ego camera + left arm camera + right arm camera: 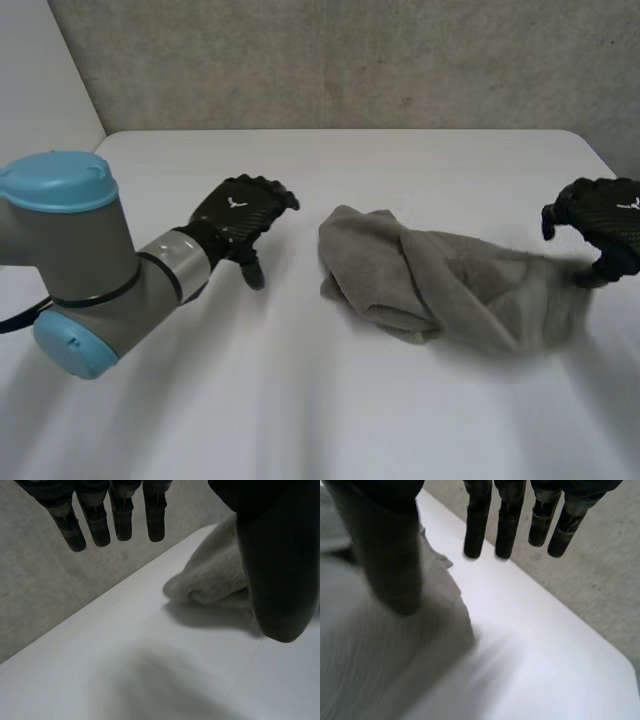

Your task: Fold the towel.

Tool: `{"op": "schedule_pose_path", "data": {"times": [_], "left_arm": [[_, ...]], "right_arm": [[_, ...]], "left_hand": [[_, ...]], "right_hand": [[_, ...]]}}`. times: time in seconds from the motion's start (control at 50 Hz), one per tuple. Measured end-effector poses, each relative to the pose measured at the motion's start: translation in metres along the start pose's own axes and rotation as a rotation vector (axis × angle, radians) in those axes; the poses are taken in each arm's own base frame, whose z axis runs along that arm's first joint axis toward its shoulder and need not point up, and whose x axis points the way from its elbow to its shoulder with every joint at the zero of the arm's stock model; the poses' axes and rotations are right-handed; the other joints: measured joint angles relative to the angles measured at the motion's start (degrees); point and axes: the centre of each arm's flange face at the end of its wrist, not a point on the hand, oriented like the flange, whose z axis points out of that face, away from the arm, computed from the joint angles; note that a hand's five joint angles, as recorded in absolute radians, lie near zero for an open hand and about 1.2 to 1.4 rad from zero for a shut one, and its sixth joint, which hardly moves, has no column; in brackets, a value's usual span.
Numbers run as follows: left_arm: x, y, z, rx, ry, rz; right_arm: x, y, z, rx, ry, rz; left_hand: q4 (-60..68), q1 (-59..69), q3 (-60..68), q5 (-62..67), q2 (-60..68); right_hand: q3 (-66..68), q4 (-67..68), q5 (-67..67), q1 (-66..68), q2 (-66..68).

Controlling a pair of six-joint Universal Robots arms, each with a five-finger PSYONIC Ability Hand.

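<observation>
Towel (430, 280) lies crumpled on the desk (300, 400), right of centre. Judged step: spreading it out, no fold made yet. Left hand (238, 215) is open, near the towel's left end, not touching. Right hand (603, 222) is open at the right end, thumb over cloth. Next move likely calls for gripping 2 corners. White marks on the hand backs are unreadable.

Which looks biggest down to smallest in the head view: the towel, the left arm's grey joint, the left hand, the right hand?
1. The towel and the left arm's grey joint: about alike. The joint sits nearest the camera, so I won't rank them.
2. The left hand and the right hand: alike, both smaller.
</observation>
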Motion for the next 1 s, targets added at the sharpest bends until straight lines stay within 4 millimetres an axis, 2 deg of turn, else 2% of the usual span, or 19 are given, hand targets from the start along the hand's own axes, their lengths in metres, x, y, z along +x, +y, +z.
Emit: {"op": "schedule_pose_path", "data": {"times": [0.08, 0.18, 0.3, 0.36, 0.44, 0.6, 0.66, 0.76, 0.8, 0.86, 1.0], "left_arm": [[0.019, -0.008, 0.003, 0.034, 0.047, 0.012], [0.034, -0.014, 0.012, 0.078, 0.083, 0.033], [0.042, -0.015, 0.027, 0.108, 0.103, 0.048], [0.043, -0.009, 0.037, 0.107, 0.107, 0.050], [0.044, 0.006, 0.053, 0.089, 0.113, 0.047], [0.049, 0.031, 0.069, 0.052, 0.125, 0.039], [0.053, 0.036, 0.071, 0.053, 0.132, 0.040], [0.064, 0.042, 0.077, 0.088, 0.147, 0.052], [0.069, 0.042, 0.079, 0.113, 0.150, 0.059], [0.074, 0.042, 0.082, 0.147, 0.148, 0.066], [0.071, 0.030, 0.081, 0.203, 0.121, 0.075]], "right_arm": [[-0.011, -0.007, -0.005, -0.013, -0.035, 0.009], [-0.037, -0.024, -0.013, 0.020, -0.080, 0.056], [-0.064, -0.031, -0.017, 0.024, -0.112, 0.113], [-0.075, -0.026, -0.012, 0.016, -0.117, 0.124], [-0.087, -0.008, 0.005, -0.005, -0.108, 0.144], [-0.102, 0.021, 0.034, -0.040, -0.084, 0.176], [-0.105, 0.027, 0.038, -0.052, -0.078, 0.176], [-0.106, 0.033, 0.040, -0.068, -0.068, 0.177], [-0.105, 0.034, 0.040, -0.071, -0.063, 0.177], [-0.104, 0.036, 0.039, -0.075, -0.058, 0.179], [-0.102, 0.039, 0.038, -0.082, -0.051, 0.186]], "left_hand": [[0.0, 0.0, 0.0, 0.0, 0.0], [0.0, 0.0, 0.0, 0.0, 0.0], [0.0, 0.0, 0.0, 0.0, 0.0], [0.0, 0.0, 0.0, 0.1, 0.0], [0.0, 0.0, 0.0, 0.1, 0.0], [0.0, 0.3, 0.0, 0.6, 0.2], [0.0, 3.0, 0.0, 5.0, 2.9], [0.0, 22.2, 0.0, 23.1, 21.6], [0.0, 40.4, 0.0, 41.4, 41.7], [0.0, 58.6, 0.0, 61.1, 59.3], [0.0, 59.0, 0.0, 62.5, 59.7]], "right_hand": [[0.0, 0.0, -21.0, -19.1, -19.0], [0.0, 0.0, -21.1, -21.1, -21.1], [0.0, 0.0, -21.1, -21.2, -21.1], [0.0, 0.0, -21.1, -21.2, -21.1], [0.0, 0.0, -21.1, -21.3, -21.1], [0.0, 0.0, -21.1, -21.4, -21.1], [0.0, 0.0, -21.1, -21.4, -21.1], [0.0, 0.0, -21.1, -21.4, -21.1], [0.0, 0.0, -21.1, -21.4, -21.1], [0.0, 0.0, -21.1, -21.4, -21.1], [0.0, 0.0, -21.1, -21.4, -21.1]]}}
